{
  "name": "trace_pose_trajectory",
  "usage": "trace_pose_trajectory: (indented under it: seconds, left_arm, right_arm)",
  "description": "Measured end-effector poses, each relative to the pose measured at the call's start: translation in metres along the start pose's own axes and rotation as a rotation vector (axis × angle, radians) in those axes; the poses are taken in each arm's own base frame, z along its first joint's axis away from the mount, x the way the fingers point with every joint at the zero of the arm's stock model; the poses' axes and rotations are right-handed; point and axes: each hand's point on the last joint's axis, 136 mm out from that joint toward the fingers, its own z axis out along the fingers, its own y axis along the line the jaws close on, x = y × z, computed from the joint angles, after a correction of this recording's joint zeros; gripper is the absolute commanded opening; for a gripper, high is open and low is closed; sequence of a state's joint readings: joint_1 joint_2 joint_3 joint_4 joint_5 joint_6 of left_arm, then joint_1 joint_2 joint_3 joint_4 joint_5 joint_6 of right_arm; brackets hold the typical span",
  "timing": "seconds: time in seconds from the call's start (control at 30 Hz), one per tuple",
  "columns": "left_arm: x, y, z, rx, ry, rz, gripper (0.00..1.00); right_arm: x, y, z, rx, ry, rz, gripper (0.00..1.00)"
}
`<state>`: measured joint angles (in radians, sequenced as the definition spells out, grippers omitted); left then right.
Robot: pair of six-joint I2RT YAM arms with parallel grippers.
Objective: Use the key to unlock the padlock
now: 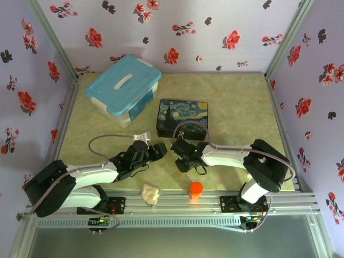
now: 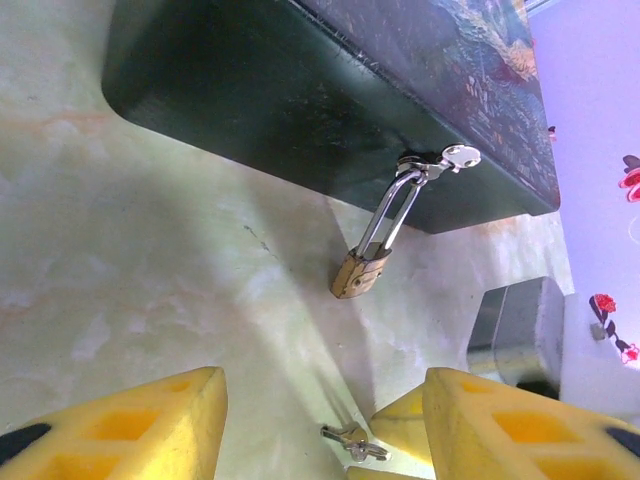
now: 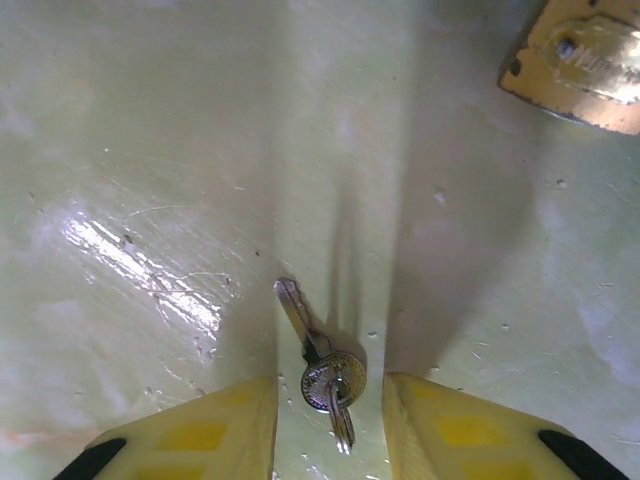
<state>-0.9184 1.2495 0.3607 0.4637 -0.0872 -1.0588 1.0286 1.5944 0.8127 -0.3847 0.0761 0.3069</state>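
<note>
The small brass padlock [image 2: 362, 272] hangs by its silver shackle [image 2: 395, 205] from the hasp on the front of the dark painted box [image 1: 183, 118], with its body resting on the table. The key [image 3: 305, 335] lies flat on the table on a small ring, its blade pointing away from my right wrist. My right gripper [image 3: 330, 400] is open, and its yellow fingers [image 3: 230, 430] flank the key's round head with a gap on each side. The padlock's body [image 3: 580, 60] lies beyond it at the upper right. My left gripper [image 2: 320, 430] is open and holds nothing, a short way in front of the padlock.
A clear bin with a blue lid [image 1: 123, 88] stands at the back left, next to the painted box. An orange round cap [image 1: 196, 189] and a crumpled pale lump [image 1: 150, 193] lie near the table's front edge. Both grippers [image 1: 166, 152] sit close together before the box.
</note>
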Motion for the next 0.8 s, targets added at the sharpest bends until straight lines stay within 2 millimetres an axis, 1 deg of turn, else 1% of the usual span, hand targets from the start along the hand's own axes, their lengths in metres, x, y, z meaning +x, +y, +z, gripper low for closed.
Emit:
trace_pose_trajectory:
  seconds: [0.03, 0.1, 0.23, 0.37, 0.47, 0.6, 0.67, 0.8]
  left_arm:
    - [0.0, 0.0, 0.0, 0.002, -0.001, -0.001, 0.54]
    - [0.0, 0.0, 0.0, 0.004, -0.003, -0.001, 0.54]
    - [-0.002, -0.001, -0.003, 0.01, -0.011, -0.002, 0.54]
    - [-0.007, -0.004, -0.009, 0.023, -0.034, 0.004, 0.54]
    - [-0.011, -0.006, -0.017, 0.042, -0.056, 0.022, 0.54]
    - [-0.014, -0.01, -0.027, 0.081, -0.082, 0.068, 0.53]
    - [-0.018, -0.018, -0.033, 0.111, -0.097, 0.104, 0.53]
    - [-0.025, -0.045, -0.045, 0.222, -0.127, 0.178, 0.55]
  right_arm:
    - [0.0, 0.001, 0.001, 0.004, 0.0, -0.007, 0.14]
    - [-0.003, 0.003, 0.001, 0.002, -0.006, -0.005, 0.08]
    - [-0.011, 0.006, 0.001, -0.05, -0.049, 0.032, 0.04]
    - [-0.007, 0.005, -0.004, -0.16, -0.069, 0.107, 0.03]
    - [-0.013, 0.005, -0.019, -0.291, -0.136, 0.184, 0.03]
    - [-0.034, 0.002, -0.048, -0.499, -0.283, 0.311, 0.03]
    - [-0.042, 0.005, -0.059, -0.576, -0.325, 0.335, 0.03]
    - [-0.061, 0.023, -0.09, -0.741, -0.404, 0.315, 0.03]
